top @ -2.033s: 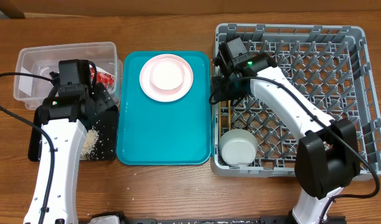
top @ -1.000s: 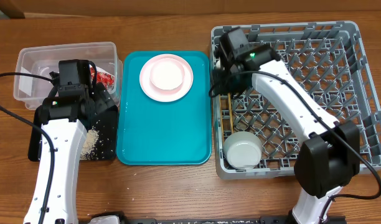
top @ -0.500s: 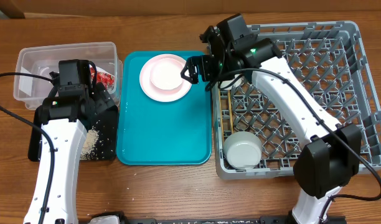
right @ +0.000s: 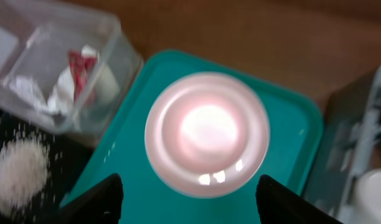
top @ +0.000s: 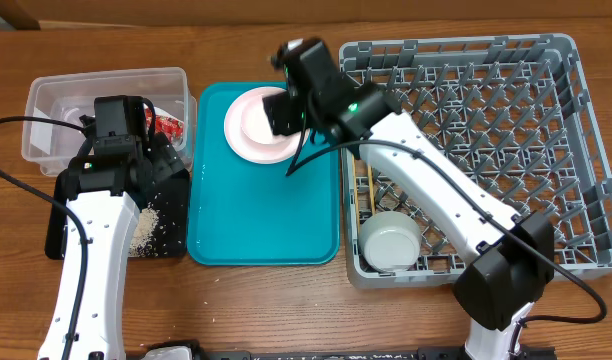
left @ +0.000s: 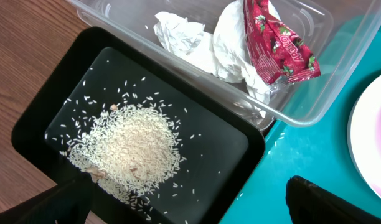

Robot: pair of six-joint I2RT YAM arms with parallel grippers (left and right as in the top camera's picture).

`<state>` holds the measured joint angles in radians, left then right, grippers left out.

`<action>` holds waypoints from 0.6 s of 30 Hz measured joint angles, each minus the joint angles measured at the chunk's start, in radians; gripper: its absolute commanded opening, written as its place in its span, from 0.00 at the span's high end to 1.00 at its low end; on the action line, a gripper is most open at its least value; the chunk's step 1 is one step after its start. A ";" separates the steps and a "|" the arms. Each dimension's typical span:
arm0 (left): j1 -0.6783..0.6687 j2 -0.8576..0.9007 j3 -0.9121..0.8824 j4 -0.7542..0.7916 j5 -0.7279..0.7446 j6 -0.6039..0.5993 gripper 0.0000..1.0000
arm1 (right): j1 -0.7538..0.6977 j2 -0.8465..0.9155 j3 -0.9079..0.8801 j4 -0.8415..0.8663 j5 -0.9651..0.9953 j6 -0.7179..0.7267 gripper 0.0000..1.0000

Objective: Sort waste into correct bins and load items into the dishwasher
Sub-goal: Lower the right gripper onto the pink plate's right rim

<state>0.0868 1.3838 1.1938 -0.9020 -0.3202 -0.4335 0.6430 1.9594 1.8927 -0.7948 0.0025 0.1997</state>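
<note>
- Hovering over the plate (right: 206, 134) on the teal tray (top: 266, 220), the right gripper (right: 188, 180) is holding its jaws apart, empty.
- Dish loading is probably getting under way; the next move is calling for a descent, a clamp on the plate's rim, and a carry to the rack (top: 546, 60).
- Left gripper (left: 187, 183) is hanging wide open over the rice (left: 125, 146).

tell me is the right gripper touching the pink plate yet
Apart. The right wrist view shows the right gripper hanging open above the pink plate, with both fingers clear of its rim.
</note>
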 measured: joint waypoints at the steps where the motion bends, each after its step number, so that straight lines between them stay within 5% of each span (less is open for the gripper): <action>1: 0.000 0.000 0.000 0.000 0.000 0.000 0.00 | -0.009 0.004 0.032 -0.001 0.010 -0.008 0.30; 7: 0.000 0.000 0.000 0.000 0.000 0.000 0.00 | -0.056 0.047 0.224 0.040 0.064 -0.051 0.30; 18: 0.000 0.000 0.000 0.000 0.000 0.000 0.00 | -0.054 0.299 0.246 0.075 0.148 -0.077 0.46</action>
<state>0.0868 1.3838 1.1938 -0.9020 -0.3202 -0.4335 0.5892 2.2585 2.1384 -0.7197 0.1505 0.1226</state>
